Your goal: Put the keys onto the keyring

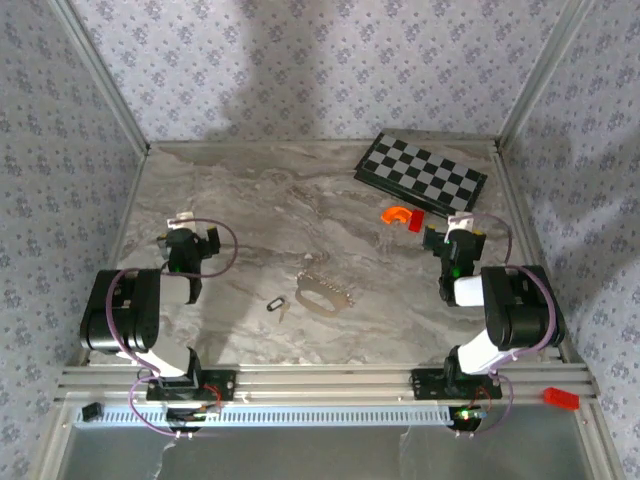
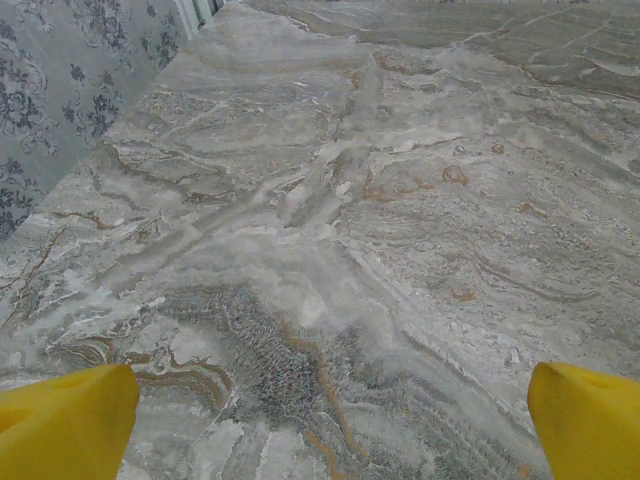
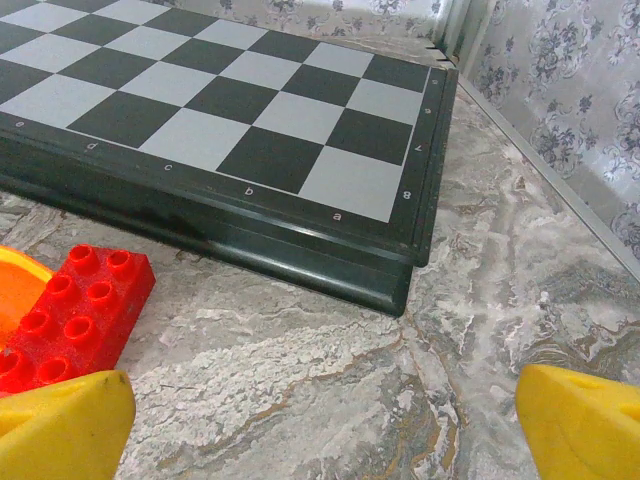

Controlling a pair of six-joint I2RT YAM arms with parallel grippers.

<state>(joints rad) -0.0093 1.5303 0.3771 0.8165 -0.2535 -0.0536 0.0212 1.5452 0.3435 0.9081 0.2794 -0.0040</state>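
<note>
The keys (image 1: pixel 277 304), a tiny dark oval head with a short pale stub, lie on the marble table near its front middle. Just to their right lies the keyring (image 1: pixel 320 292), a pale silvery loop with a fine beaded chain trailing right. My left gripper (image 1: pixel 188 230) hovers at the left of the table, well away from both. In the left wrist view its yellow fingertips (image 2: pixel 66 424) stand wide apart, and this left gripper (image 2: pixel 330 430) is open over bare marble. My right gripper (image 1: pixel 458 226) sits at the right, open (image 3: pixel 325 430), nothing between its yellow fingertips (image 3: pixel 586 422).
A black-and-white chessboard (image 1: pixel 422 172) lies at the back right, its near corner (image 3: pixel 400 285) just ahead of my right gripper. An orange-red curved piece (image 1: pixel 397 212) and a red studded brick (image 3: pixel 75 310) lie beside it. Patterned walls close in the table.
</note>
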